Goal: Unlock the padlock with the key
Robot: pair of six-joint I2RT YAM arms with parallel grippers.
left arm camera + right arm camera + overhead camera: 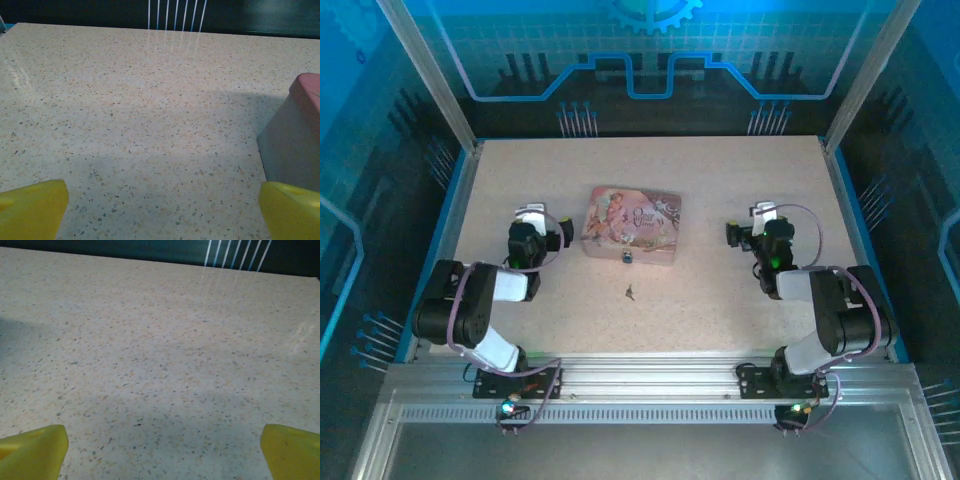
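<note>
The tiny blue padlock (pixel 627 256) hangs at the near front edge of a pink illustrated tin (pixel 631 223) in the middle of the table. The small dark key (pixel 631 293) lies loose on the table a short way in front of the padlock. My left gripper (pixel 532 222) rests left of the tin, open, with its yellow fingertips (pixel 32 207) wide apart over bare table. The tin's corner (pixel 300 135) shows at the right of the left wrist view. My right gripper (pixel 760 222) sits far right of the tin, open, its yellow fingertips (pixel 32 450) spread over bare tabletop.
The speckled beige tabletop (pixel 720 290) is framed by metal posts and a blue-lit back wall (pixel 640 60). An aluminium rail (pixel 640 375) runs along the near edge where both arm bases are bolted.
</note>
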